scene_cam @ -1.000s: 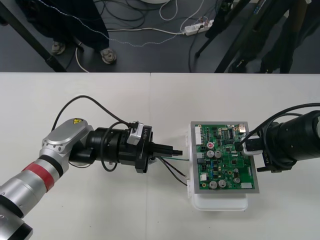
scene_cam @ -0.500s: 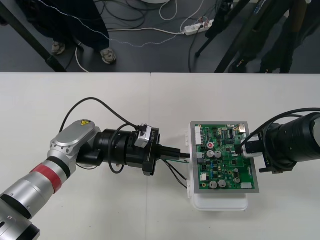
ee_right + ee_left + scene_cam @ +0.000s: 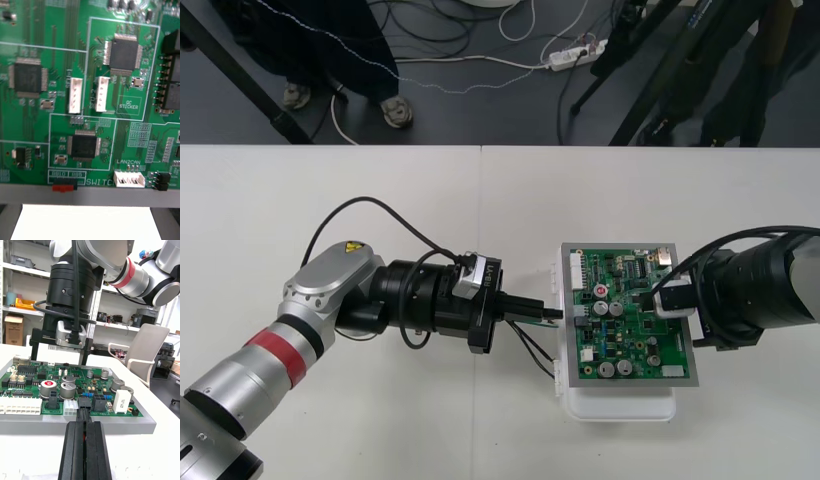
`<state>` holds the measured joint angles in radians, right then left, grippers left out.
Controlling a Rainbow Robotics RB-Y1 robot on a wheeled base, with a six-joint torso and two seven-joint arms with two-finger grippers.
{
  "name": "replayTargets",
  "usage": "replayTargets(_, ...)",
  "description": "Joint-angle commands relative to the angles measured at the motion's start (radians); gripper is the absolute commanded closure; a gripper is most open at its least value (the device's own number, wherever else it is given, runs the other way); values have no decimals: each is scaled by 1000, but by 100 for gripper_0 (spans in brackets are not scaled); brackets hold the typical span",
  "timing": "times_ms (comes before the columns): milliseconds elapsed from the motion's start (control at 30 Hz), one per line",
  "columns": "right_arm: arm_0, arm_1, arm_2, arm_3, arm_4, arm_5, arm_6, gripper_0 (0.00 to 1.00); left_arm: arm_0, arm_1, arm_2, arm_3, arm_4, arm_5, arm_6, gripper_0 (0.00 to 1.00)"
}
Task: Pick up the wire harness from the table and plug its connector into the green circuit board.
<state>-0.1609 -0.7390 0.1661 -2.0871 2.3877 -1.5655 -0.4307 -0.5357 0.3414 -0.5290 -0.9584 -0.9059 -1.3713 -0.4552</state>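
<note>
Here, in the front view, the left gripper (image 3: 550,312) lies low over the bench (image 3: 380,220). Its tips reach the left edge of the green circuit board (image 3: 635,335), which sits on a white base (image 3: 620,408). The wire harness (image 3: 532,347) is pinched in it, and thin black and green wires loop out from under the tips towards the base's left side. The right gripper (image 3: 675,295) hangs over the board's right edge; it is spread.

In the right wrist view the green circuit board (image 3: 90,56) lies close beneath the camera, with dark chips and small white headers on it.

In the left wrist view the left gripper (image 3: 84,423) has its fingers (image 3: 69,450) pressed together on the harness's black plug (image 3: 84,414). The plug is just short of a black socket on the near edge of the board (image 3: 75,378), just beside a small white header. It is not seated. The right gripper (image 3: 71,333) stands over the board's far edge
</note>
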Motion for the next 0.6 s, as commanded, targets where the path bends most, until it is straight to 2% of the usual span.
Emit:
replayTargets(33,11,1,23,-41,33,-5,-39,0,29,-25,-17,-60,-21,75,-76,100)
replayTargets(600,11,3,41,-60,42,-5,-71,0,49,-27,-17,-88,-53,97,-74,100)
